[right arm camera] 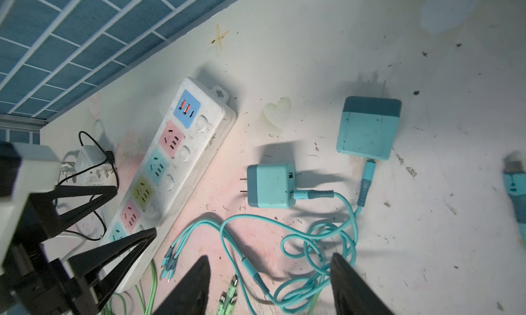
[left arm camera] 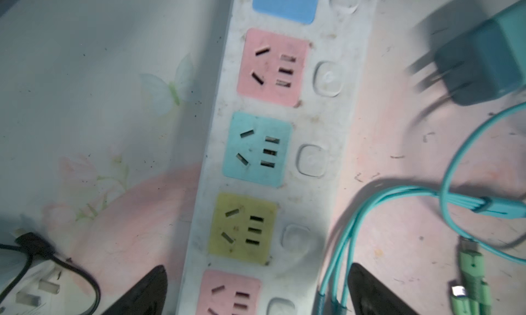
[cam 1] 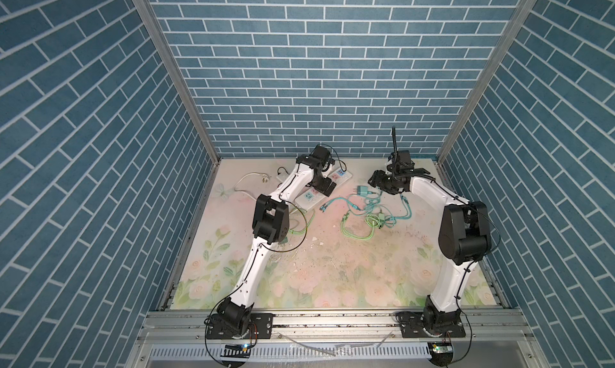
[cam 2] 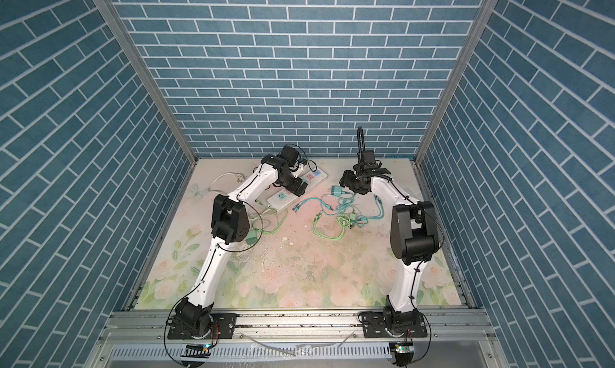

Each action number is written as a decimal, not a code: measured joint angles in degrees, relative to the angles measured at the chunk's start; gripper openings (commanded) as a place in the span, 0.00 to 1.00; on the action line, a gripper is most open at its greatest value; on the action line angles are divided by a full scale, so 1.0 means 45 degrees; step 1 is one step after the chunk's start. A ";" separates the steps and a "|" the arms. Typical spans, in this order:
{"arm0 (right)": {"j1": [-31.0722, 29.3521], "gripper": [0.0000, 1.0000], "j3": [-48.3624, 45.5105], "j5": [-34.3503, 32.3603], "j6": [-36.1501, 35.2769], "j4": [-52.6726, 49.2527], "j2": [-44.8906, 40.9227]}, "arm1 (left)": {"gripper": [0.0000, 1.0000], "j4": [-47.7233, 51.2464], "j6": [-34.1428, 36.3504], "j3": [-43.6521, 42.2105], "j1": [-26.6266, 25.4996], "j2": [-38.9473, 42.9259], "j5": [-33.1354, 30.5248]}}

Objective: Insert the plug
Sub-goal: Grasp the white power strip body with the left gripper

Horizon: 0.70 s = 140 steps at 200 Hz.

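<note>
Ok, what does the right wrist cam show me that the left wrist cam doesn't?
Right wrist only: a second, larger teal charger, the brick wall, and the open right gripper. Left wrist only: nothing new, just a closer look at the empty sockets of the power strip. Both: the strip, the smaller teal charger, the white plug, teal cables and the open left gripper.

Left pincer (cam 2: 299, 189) over power strip (cam 2: 281, 200)

Scuffed floral-print table (cam 1: 332, 266)
White power strip (right arm camera: 216, 134) lies flat; beside it, small teal charger (right arm camera: 270, 189), larger teal charger (right arm camera: 368, 131), tangled teal cables (right arm camera: 353, 236).
</note>
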<state>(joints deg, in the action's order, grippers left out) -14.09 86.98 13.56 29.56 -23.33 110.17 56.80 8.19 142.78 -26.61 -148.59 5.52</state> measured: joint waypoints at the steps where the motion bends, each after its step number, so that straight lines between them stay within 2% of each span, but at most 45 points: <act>1: 0.0000 0.67 0.0000 0.0000 -0.0010 -0.0005 -0.0019 | 1.00 0.0015 0.0005 0.0024 0.0005 -0.0024 0.0000; 140: 0.0000 0.66 -0.0005 0.0053 -0.0257 -0.0287 -0.0146 | 0.99 0.0680 0.0053 0.0680 0.0053 -0.0976 0.0126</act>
<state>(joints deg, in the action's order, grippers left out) -14.09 86.96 13.80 28.40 -24.62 109.51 59.86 8.43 145.84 -26.37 -152.99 6.09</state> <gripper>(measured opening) 0.666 0.995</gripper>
